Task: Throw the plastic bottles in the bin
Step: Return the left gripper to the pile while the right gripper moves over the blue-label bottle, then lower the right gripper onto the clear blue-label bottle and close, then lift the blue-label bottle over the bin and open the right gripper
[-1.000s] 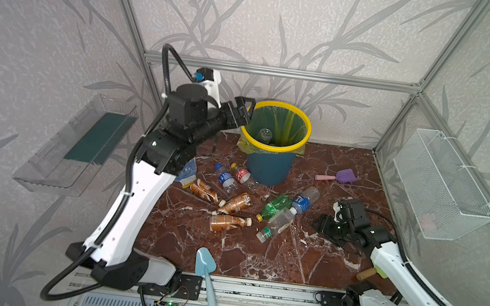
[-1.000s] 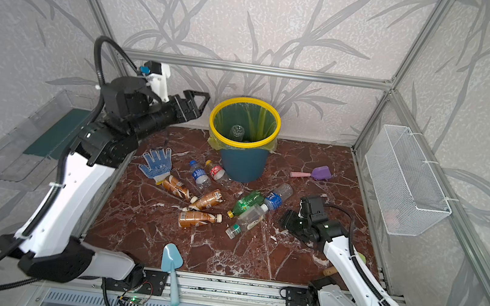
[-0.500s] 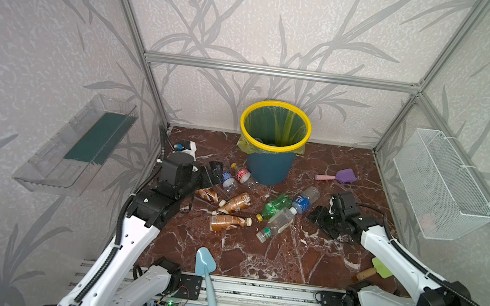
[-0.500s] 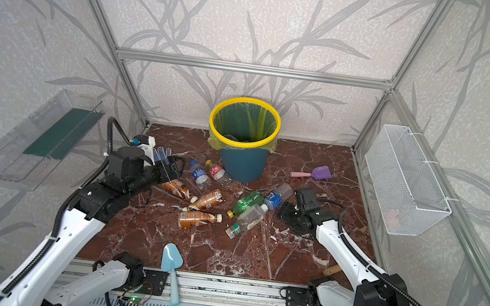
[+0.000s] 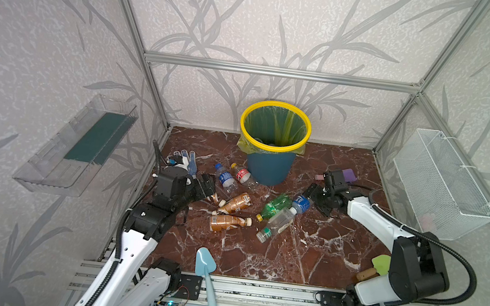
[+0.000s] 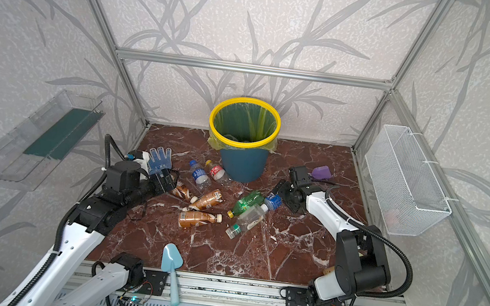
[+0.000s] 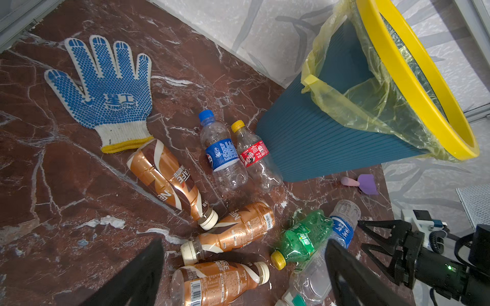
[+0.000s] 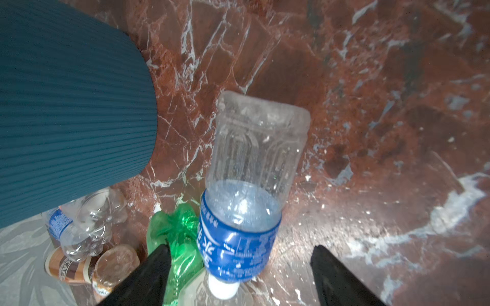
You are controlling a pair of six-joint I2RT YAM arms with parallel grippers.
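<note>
One blue-label bottle [image 8: 254, 148], cap end btwn spread jaws of R gripper [image 8: 240, 247]

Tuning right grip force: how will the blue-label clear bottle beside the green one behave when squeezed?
Blue-label bottle looks empty, thin-walled: probably light, likely to dent. Lying sideways on smooth marble, it may roll or skid. Green bottle alongside may shift too.

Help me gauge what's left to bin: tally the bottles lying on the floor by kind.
Brown-wrapped bottles: 3
Clear blue-label bottles: 2
Clear red-label bottle: 1
Green bottle: 1
Clear green-capped bottle: 1
Total: 8
</note>
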